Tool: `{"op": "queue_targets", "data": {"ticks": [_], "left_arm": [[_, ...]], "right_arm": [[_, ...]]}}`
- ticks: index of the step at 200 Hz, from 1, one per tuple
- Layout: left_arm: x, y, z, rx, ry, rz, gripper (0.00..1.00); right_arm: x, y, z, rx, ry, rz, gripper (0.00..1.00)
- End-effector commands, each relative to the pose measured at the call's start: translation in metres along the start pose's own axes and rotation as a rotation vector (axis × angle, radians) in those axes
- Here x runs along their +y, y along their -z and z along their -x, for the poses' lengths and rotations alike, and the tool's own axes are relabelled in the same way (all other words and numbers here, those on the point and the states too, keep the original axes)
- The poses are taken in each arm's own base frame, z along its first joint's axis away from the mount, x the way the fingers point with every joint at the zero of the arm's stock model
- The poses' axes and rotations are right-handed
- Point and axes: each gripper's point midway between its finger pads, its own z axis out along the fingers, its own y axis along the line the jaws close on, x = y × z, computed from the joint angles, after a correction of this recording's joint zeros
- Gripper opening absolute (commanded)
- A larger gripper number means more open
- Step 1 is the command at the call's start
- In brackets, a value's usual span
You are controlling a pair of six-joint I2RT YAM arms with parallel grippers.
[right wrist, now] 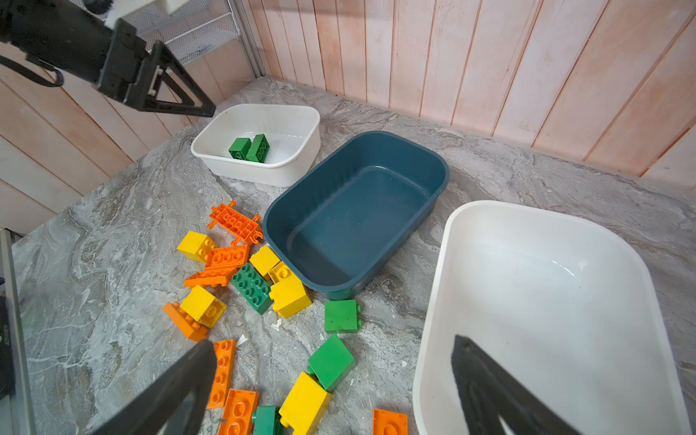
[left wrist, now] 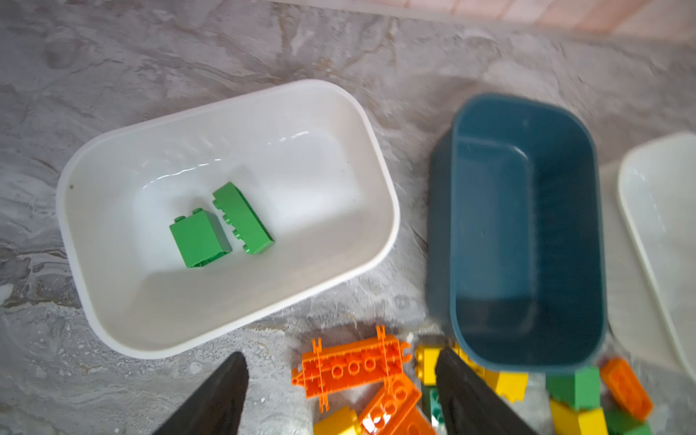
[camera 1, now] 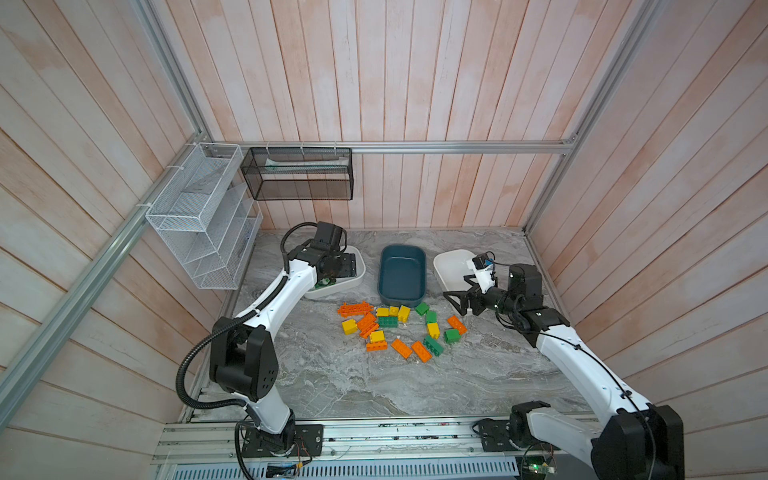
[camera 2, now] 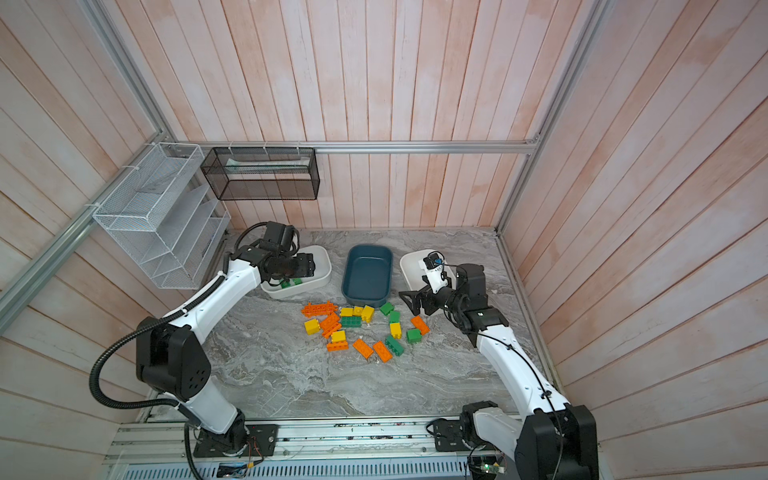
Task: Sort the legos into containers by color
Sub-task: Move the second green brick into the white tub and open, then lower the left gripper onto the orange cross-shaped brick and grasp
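Two green legos (left wrist: pixel 199 239) (left wrist: pixel 243 218) lie in the left white container (left wrist: pixel 380 177), also seen in a top view (camera 2: pixel 291 283). My left gripper (left wrist: pixel 341 354) hangs open and empty above that container's near side (camera 2: pixel 291 270). The teal container (camera 1: pixel 402 274) and the right white container (camera 1: pixel 451 262) hold nothing. Several orange, yellow and green legos (camera 1: pixel 395 328) lie scattered on the table in front of the teal container. My right gripper (right wrist: pixel 333 342) stands wide open and empty between the pile and the right white container (right wrist: pixel 546 301), also seen in a top view (camera 1: pixel 459 291).
A white wire rack (camera 1: pixel 199 216) and a black mesh basket (camera 1: pixel 297 174) hang on the back left walls. Wood walls close in three sides of the marble table (camera 1: pixel 374 386). A metal rail (camera 1: pixel 374 436) carries both arm bases at the front.
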Motion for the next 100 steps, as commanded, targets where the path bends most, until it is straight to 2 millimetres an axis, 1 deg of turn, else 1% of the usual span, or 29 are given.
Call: {"op": "queue_targets", "data": {"ticks": [1,10,21,41,53,78,100], "left_arm": [[-0.033,0.001,-0.037,0.077,-0.348,-0.247,0.8],[-0.037,0.002,-0.046,0.085,-0.449,-0.282,0.8],[-0.035,0.001,-0.05,0.078,-0.538,-0.296,0.8],[-0.026,-0.005,-0.048,0.062,-0.624,-0.328,0.77],[-0.021,-0.013,-0.05,0.063,-0.671,-0.348,0.74],[-0.018,-0.036,-0.069,0.139,-0.797,-0.357,0.74],[-0.018,-0.047,-0.078,0.162,-0.887,-0.37,0.74]], "right_arm": [[0.003,0.001,0.006,-0.006,0.014,0.026,0.98],[0.004,0.0,0.006,-0.007,0.013,0.03,0.98],[0.004,0.0,0.006,-0.006,0.011,0.032,0.98],[0.004,0.002,0.007,-0.017,0.006,0.028,0.98],[0.005,0.003,0.009,-0.028,0.002,0.029,0.98],[0.007,0.005,0.01,-0.026,-0.002,0.027,0.98],[0.006,0.009,0.009,-0.023,0.003,0.011,0.98]]}}
